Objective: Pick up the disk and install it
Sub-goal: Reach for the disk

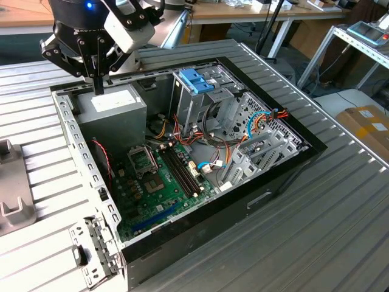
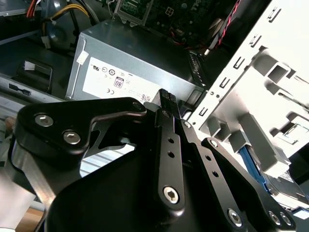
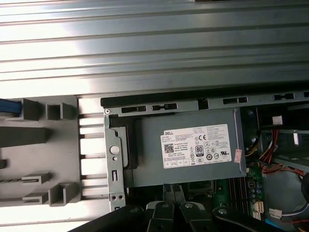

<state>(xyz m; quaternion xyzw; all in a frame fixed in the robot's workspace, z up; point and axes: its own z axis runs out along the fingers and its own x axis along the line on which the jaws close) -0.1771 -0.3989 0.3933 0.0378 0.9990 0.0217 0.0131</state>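
Hand (image 1: 97, 82) is hanging over the power supply (image 1: 112, 103) at the corner of the open PC case (image 1: 200, 234), fingers pinched together with nothing between them. Disk (image 2: 252, 166) looks to be sitting in the grey holder (image 3: 53, 159) on the bench (image 1: 328, 231) just beside the case, with its blue carrier edge showing. So I'd say nothing's picked up yet and the whole grab-and-install is left to do.

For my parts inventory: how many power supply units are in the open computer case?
1. The grey power supply sits in the corner of the case at the exterior view's left, under the gripper. The cables and the drive cage may hide other parts.
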